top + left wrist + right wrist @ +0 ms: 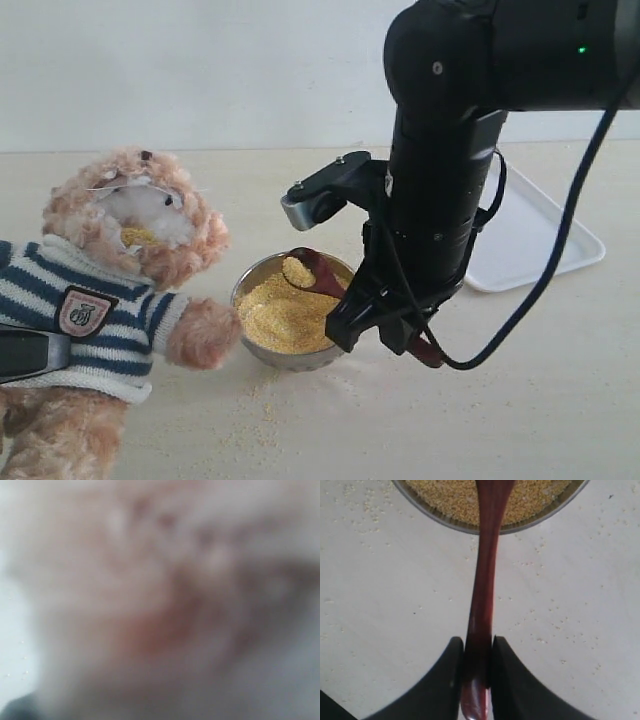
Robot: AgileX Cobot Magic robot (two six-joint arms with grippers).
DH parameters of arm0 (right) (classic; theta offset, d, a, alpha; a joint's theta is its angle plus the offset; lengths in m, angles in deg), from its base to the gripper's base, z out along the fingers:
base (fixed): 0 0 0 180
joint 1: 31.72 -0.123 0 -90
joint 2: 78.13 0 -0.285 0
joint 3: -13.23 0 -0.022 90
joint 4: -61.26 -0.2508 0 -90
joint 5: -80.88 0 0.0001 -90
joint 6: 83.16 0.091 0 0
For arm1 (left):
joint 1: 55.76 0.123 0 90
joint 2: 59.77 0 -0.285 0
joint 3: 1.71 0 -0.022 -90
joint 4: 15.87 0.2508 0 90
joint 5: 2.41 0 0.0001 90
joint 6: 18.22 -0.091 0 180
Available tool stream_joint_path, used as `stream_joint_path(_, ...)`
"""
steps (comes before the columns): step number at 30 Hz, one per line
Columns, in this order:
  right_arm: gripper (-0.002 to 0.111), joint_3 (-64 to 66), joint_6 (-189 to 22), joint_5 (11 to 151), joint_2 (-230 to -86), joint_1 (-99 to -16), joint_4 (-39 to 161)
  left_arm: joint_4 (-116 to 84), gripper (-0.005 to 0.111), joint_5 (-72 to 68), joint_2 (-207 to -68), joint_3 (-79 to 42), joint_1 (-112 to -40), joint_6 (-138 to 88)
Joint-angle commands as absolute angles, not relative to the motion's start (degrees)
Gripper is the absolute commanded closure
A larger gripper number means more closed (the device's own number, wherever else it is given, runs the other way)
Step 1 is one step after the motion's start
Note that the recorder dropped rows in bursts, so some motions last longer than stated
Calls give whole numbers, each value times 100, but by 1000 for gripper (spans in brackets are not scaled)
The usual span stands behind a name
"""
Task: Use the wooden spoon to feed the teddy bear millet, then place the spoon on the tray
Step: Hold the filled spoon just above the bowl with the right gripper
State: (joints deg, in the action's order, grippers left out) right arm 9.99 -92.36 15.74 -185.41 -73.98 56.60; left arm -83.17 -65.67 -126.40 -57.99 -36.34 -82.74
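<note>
Pale counter [500, 400] is showing loose yellow specks. My right fingers [512, 680] are clamping the thin, smooth, dark wooden spoon [322, 275] near its end. Its little oval scoop is holding millet [280, 315] over the shiny round bowl [290, 358]. I am thinking a tilt could be spilling tiny grains before reaching the fluffy bear [130, 230]. The flat white tray [530, 240] is lying behind. The left fingers are hiding in blur, so I cannot tell how they are standing.
</note>
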Motion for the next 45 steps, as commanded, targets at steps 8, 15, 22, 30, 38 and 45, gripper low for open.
stream_joint_path(8, 107, 847, -9680, 1583, -18377, -7208, 4253, -8432, 102, -6654, -12596, -5812, -3631, -8294)
stream_joint_path(15, 107, 847, -9686, 1343, -18377, -7195, 4292, -8432, 102, -6654, -12596, -5812, -3631, -8294)
stream_joint_path(22, 107, 480, -9867, 1562, -18237, -7156, 4249, -8432, 102, -6654, -12596, -5812, -3631, -8294)
stream_joint_path(30, 107, 456, -9809, 1583, -18199, -7002, 4291, -8432, 102, -6654, -12596, -5812, -3631, -8294)
stream_joint_path(38, 107, 456, -9997, 1534, -18186, -7000, 4215, -8432, 102, -6654, -12596, -5812, -3631, -8294)
stream_joint_path(45, 107, 456, -9915, 1476, -18186, -7012, 4369, -8432, 102, -6654, -12596, -5812, -3631, -8294)
